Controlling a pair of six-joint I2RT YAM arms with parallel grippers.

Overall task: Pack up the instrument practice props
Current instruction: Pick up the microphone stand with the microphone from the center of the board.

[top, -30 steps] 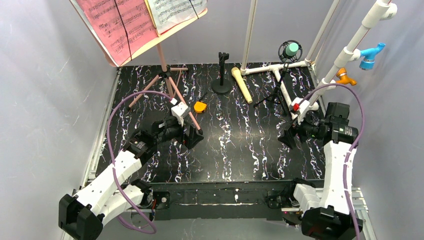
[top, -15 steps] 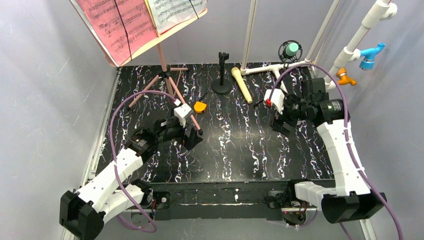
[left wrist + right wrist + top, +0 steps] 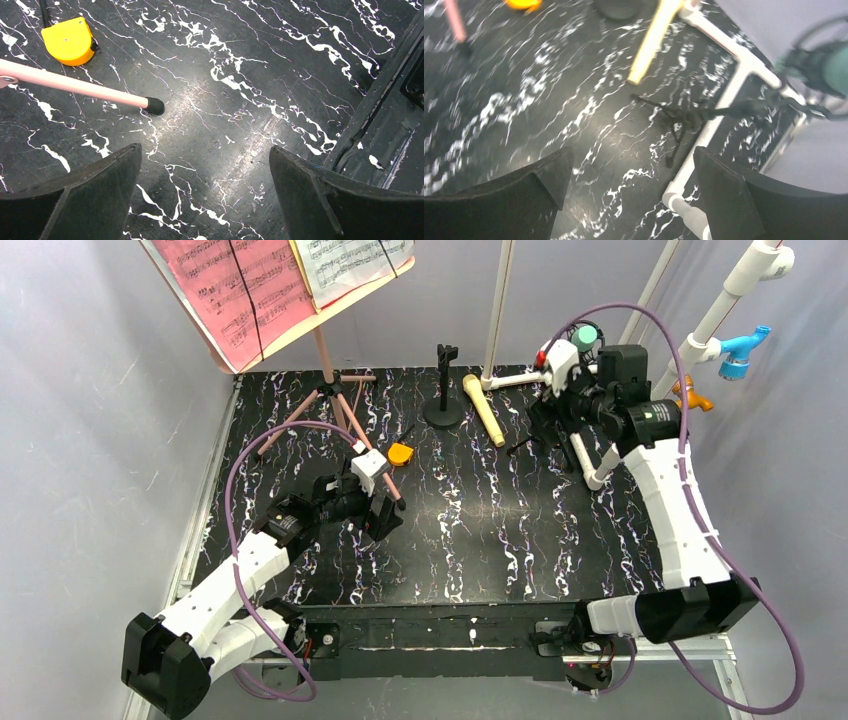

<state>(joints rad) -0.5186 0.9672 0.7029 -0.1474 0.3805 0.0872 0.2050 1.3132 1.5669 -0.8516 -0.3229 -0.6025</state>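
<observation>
While the left gripper [image 3: 204, 156] and right gripper [image 3: 632, 155] are held wide open and empty, the teal mic [image 3: 584, 338] at the upper right seems aimed at and must be gripped next.

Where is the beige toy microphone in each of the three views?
Top external: the beige toy microphone lies at the back, just right of the black stand.
Left wrist: not in it.
Right wrist: top centre, lying slanted.
Shared landmark: the small yellow object, in all three.
</observation>
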